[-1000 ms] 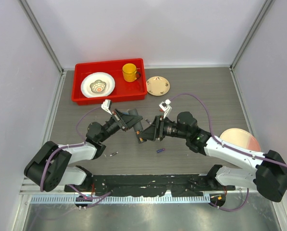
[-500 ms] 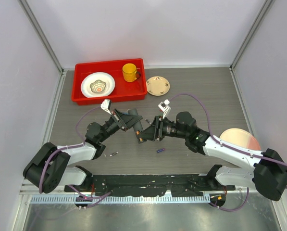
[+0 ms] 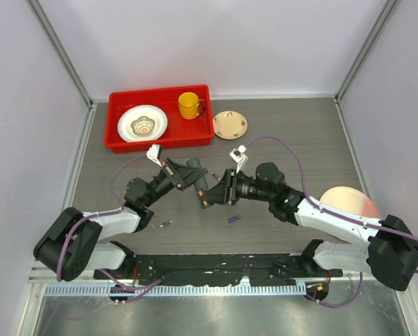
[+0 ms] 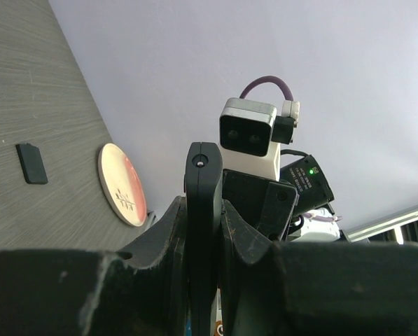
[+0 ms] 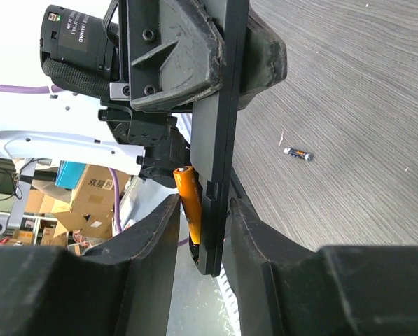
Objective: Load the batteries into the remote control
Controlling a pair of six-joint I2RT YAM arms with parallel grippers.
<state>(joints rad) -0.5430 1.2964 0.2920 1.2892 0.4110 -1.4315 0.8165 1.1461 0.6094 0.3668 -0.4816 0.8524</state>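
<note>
There is one remote (image 5: pixel 216 140). It is a thin black bar, up off the table in the middle of the top view, between the two arms. The left gripper (image 4: pixel 204 238) is closed tight on it.

The right gripper (image 5: pixel 203 224) has one finger on each side of the remote's other end. One orange battery (image 5: pixel 188 199) sits between a finger and the remote, right against the bar. I cannot tell if these fingers are squeezing yet.

I count three batteries. One is the orange one, and two lie on the table in the lower middle of the top view. Of those two, the purple one (image 3: pixel 234 219) is to the right and the dark one (image 3: pixel 165 224) is to the left, well apart.

One small black cover (image 4: pixel 32 163) lies flat on the table.

One red tray (image 3: pixel 122 143) sits at the upper left. In it are one white plate (image 3: pixel 143 123) and one yellow cup (image 3: pixel 189 105). One tan plate (image 3: pixel 230 124) lies just right of the tray. One pink plate (image 3: pixel 349 201) is at the right.
</note>
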